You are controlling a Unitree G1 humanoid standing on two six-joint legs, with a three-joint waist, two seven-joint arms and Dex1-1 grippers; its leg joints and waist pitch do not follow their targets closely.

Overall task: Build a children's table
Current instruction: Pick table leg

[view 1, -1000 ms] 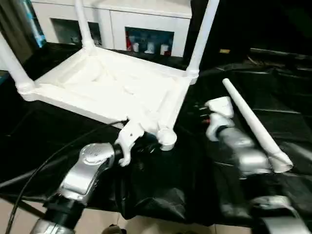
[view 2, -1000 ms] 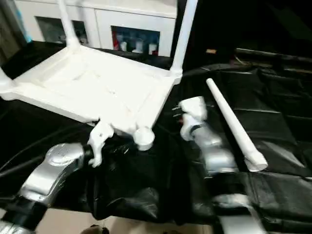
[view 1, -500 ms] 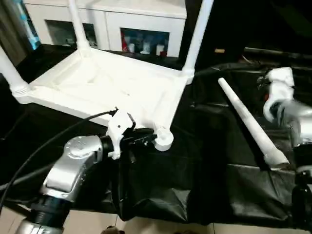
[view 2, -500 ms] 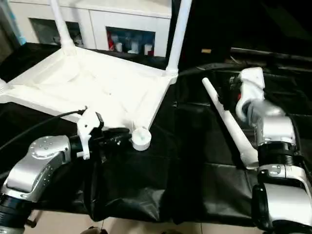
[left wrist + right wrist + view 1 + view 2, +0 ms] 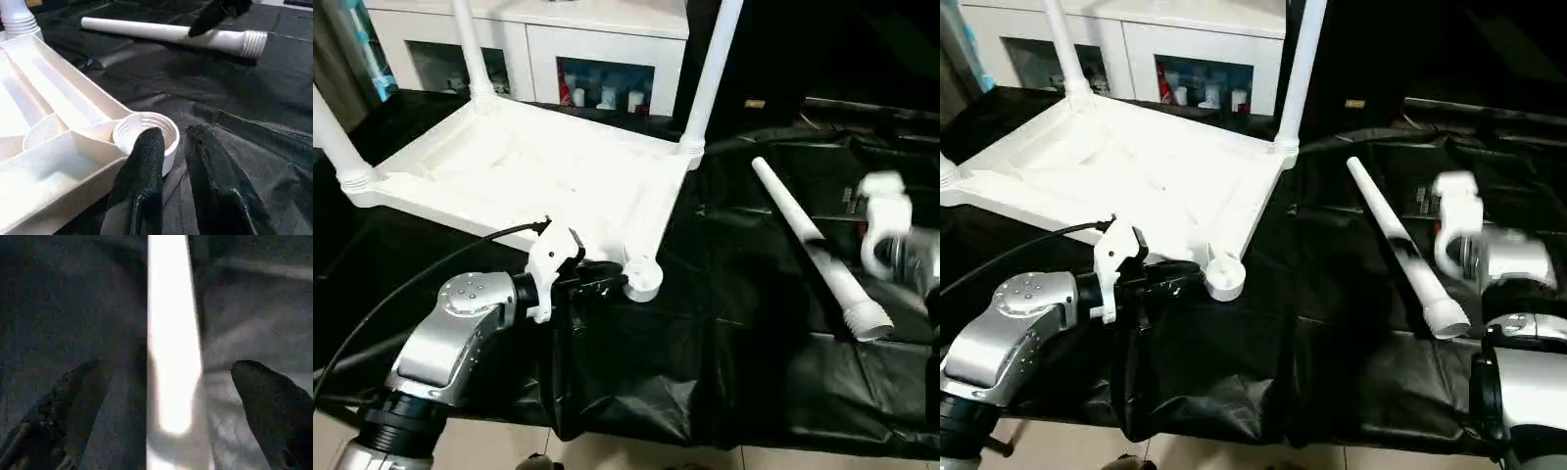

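the children's table (image 5: 529, 171) is lying upside down on the black-draped work table (image 5: 744, 333), ribbed underside up. three legs are seen standing in their corner sockets. the near corner socket (image 5: 642, 278) is empty. the fourth leg (image 5: 808, 245) is lying loose on the black cloth, well to the right of the top, threaded end toward the robot.

step in hand, as judged: pickup of the last leg, with the top steadied at the open corner.

left gripper (image 5: 171, 147): fingers are narrowly parted and set at the empty socket, one finger against the socket's outer rim, the other just beside it over the cloth. whether the rim is actually pinched cannot be told; it reads as a brace rather than a grip.

right gripper (image 5: 171, 396): fingers are spread wide, one on each side of the leg, in the wrist view. no contact with the leg is visible. nothing is held.

next move, as judged: the right gripper is to be lowered and closed around the leg's shaft, away from the thread. the leg is then to be lifted, turned upright with the threaded end down, and carried to the near socket. the left fingers will need to be kept off the socket mouth so the thread can be started straight. risk: the round leg may roll on the loose cloth as the fingers close.
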